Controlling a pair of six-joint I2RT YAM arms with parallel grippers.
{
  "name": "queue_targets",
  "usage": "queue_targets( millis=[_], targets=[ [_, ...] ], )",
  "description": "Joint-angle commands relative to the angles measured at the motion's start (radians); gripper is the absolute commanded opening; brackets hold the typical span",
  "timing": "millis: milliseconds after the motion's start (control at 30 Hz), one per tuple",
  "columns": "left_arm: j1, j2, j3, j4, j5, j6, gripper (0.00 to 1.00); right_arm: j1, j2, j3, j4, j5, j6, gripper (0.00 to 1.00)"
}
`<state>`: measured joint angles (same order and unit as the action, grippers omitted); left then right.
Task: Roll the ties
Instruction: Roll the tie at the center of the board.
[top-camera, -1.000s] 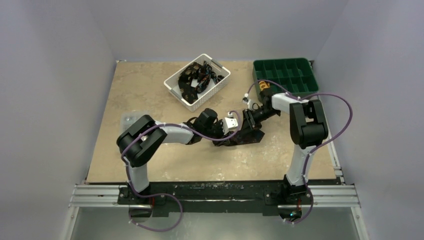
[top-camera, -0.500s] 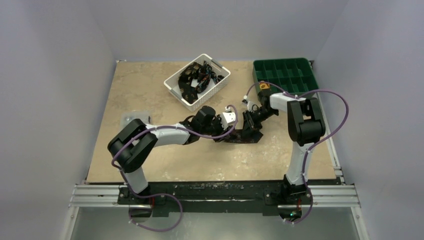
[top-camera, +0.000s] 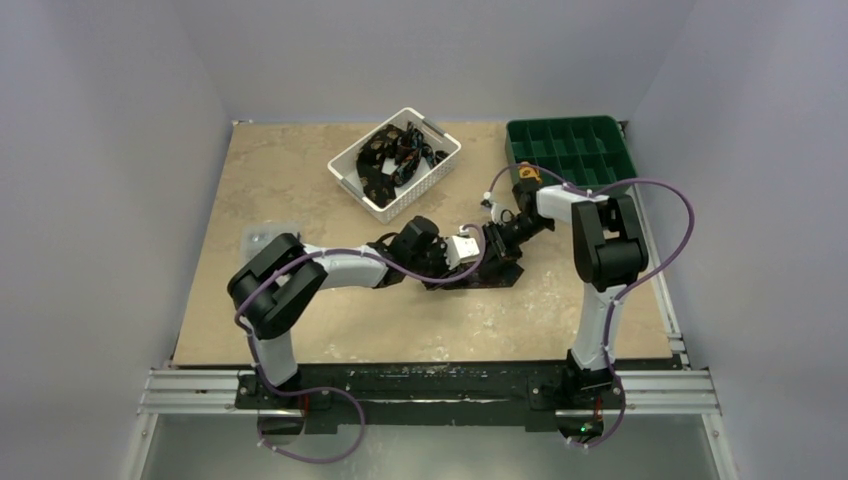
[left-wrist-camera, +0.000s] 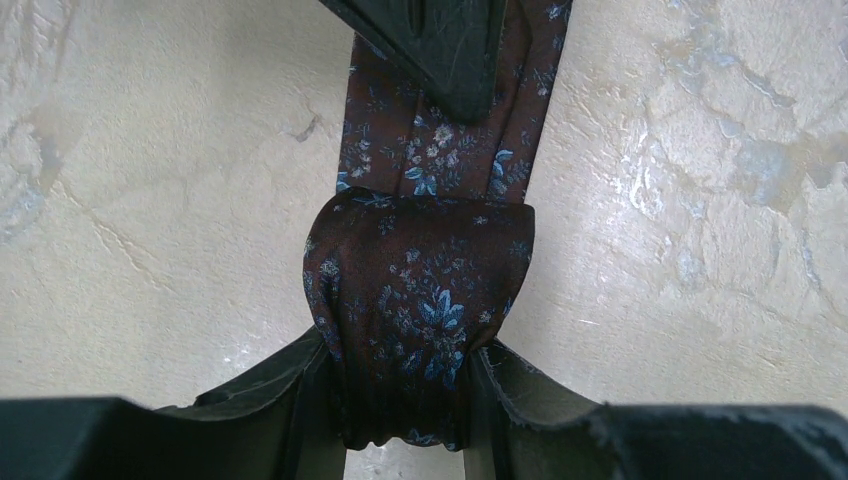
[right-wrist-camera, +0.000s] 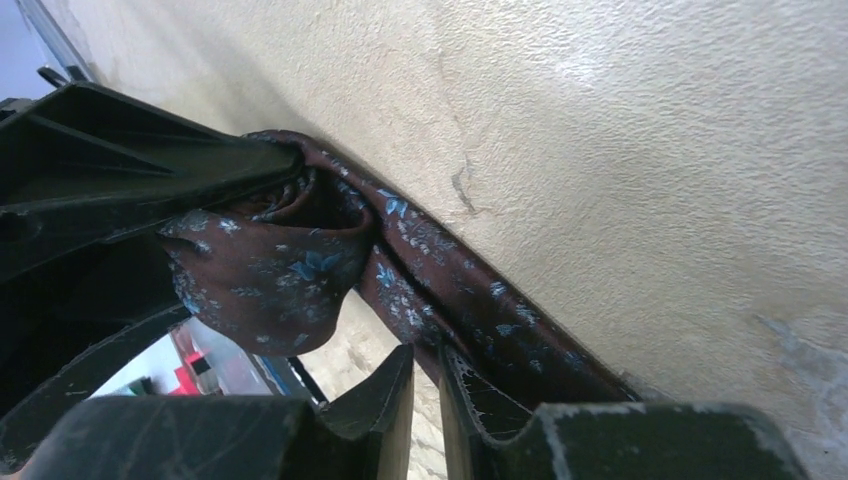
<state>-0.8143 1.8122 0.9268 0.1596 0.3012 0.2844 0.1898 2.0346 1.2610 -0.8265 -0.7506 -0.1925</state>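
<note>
Left gripper (left-wrist-camera: 400, 370), lower centre of its wrist view: clamped on the rolled head of the tie (left-wrist-camera: 420, 290), mid-surface (left-wrist-camera: 150, 200). Beyond it, right gripper (right-wrist-camera: 425, 385): jaws almost together, tips on the flat tail; pinch or press unclear. Step: rolling, partly wound. Next move probably needs the tail kept taut while the roll turns. Far, upper centre: basket (top-camera: 425, 187) holding more ties (top-camera: 395, 155).

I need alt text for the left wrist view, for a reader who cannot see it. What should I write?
The rolled end of a dark brown tie with small blue flowers is clamped in the left end effector at the bottom. Its unrolled strip runs up across the beige table to the dark tip of the right end effector.
</note>
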Motion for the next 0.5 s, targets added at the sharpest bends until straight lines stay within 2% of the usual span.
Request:
queue_targets(
  millis=[0, 100, 200, 267, 467],
  targets=[
    [-0.014, 0.048, 0.036, -0.203, -0.084, 0.083, 0.22, -0.006, 0.031, 0.043, 0.002, 0.091, -0.111, 0.2],
    [-0.025, 0.054, 0.042, -0.212, -0.089, 0.085, 0.24, -0.007, 0.011, 0.098, -0.064, -0.053, -0.114, 0.24],
    [-0.029, 0.057, 0.05, -0.217, -0.088, 0.08, 0.26, -0.004, -0.024, 0.116, -0.081, -0.171, -0.074, 0.41],
    [-0.031, 0.058, 0.055, -0.218, -0.087, 0.08, 0.27, 0.001, -0.038, 0.107, -0.077, -0.229, -0.048, 0.47],
    [-0.031, 0.058, 0.066, -0.23, -0.083, 0.077, 0.29, 0.041, -0.038, 0.047, 0.007, -0.303, 0.041, 0.52]
  ],
)
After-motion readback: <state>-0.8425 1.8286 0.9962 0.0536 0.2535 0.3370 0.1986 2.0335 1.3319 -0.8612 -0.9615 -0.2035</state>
